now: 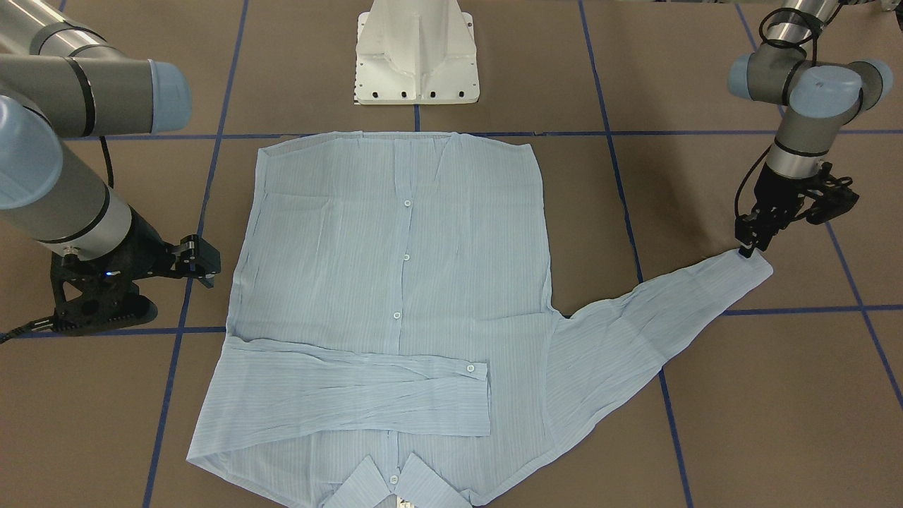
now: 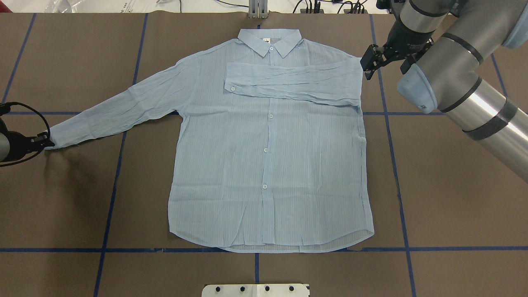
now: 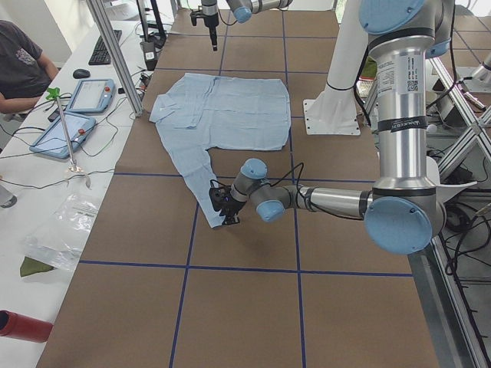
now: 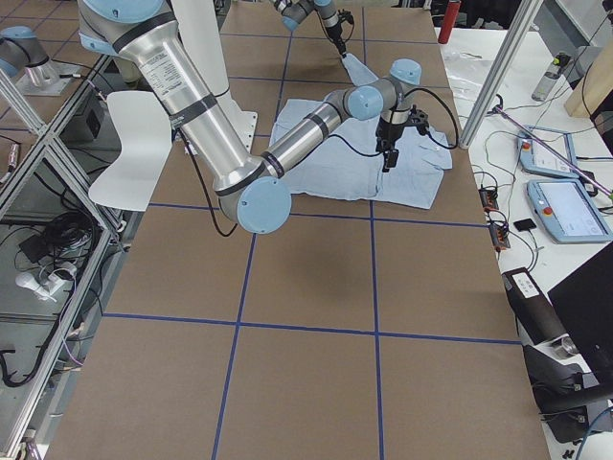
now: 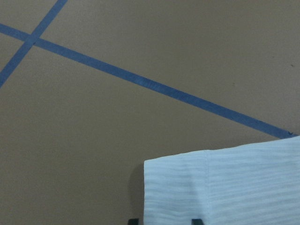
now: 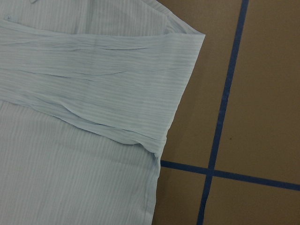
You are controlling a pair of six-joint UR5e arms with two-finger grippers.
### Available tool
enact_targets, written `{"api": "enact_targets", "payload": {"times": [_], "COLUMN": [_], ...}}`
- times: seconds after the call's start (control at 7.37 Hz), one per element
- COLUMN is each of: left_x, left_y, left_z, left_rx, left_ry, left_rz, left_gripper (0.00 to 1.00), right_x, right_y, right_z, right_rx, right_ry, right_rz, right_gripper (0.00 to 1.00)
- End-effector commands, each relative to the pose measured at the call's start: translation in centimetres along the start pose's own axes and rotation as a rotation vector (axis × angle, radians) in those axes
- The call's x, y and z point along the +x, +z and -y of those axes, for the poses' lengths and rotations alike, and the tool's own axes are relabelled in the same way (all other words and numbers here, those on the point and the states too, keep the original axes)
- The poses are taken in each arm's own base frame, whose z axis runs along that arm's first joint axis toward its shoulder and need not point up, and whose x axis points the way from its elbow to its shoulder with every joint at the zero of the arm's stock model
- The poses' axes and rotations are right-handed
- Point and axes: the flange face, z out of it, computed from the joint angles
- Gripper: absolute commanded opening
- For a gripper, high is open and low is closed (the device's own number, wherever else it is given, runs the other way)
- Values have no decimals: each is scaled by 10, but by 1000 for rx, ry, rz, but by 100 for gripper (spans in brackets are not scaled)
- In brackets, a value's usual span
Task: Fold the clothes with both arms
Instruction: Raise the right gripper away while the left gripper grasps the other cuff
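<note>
Sitting low over the desk [image 2: 453,185], the left gripper [image 1: 749,243] is right at the cuff [image 5: 225,187] of the shirt [image 2: 268,165]. In its wrist view two black tips [image 5: 197,220] show a little apart. One is over the cloth and one is just off the cuff's edge. So the fingers are not pressed together, and the cuff lies flat between them. From above, this cuff is near the desk's 9 o'clock edge. The long sleeve [image 2: 123,107] runs from it toward 2 o'clock, up to the shoulder.

The right gripper [image 2: 381,62] has its fingers spread wide, with nothing in them. From above it hangs just beside the shirt's edge, at the shirt's 2 o'clock, next to the other shoulder. Its wrist view looks down on that folded edge and the bare desk beside it.

The shirt lies flat in the middle of the desk, front up and buttoned. From above, its collar [image 2: 270,41] is at 12 o'clock and its hem [image 2: 268,247] at 6 o'clock. The other sleeve [image 2: 288,82] is folded across the chest, just under the collar. Its end points to 9 o'clock and has one white button. More buttons [image 2: 271,116] run down the middle.

The desk is brown, with blue tape lines [image 2: 111,185] making big squares. From above, a white base [image 1: 416,56] stands at the desk's 6 o'clock edge.
</note>
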Motion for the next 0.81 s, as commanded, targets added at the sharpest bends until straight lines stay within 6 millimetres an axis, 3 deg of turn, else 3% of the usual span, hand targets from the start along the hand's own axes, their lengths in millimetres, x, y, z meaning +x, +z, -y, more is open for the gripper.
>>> {"api": "enact_targets", "payload": {"times": [0.0, 0.68], "left_x": [0, -4], "left_y": [0, 4], "left_z": [0, -1], "left_rx": [-1, -3], "left_ry": [0, 0], "left_rz": [0, 9], "left_gripper": [46, 46], "right_x": [1, 0], "right_y": [-1, -3], "right_z": [0, 0], "right_rx": [1, 4], "right_ry": [2, -1], "right_rz": [0, 2], "right_gripper": [100, 100]}}
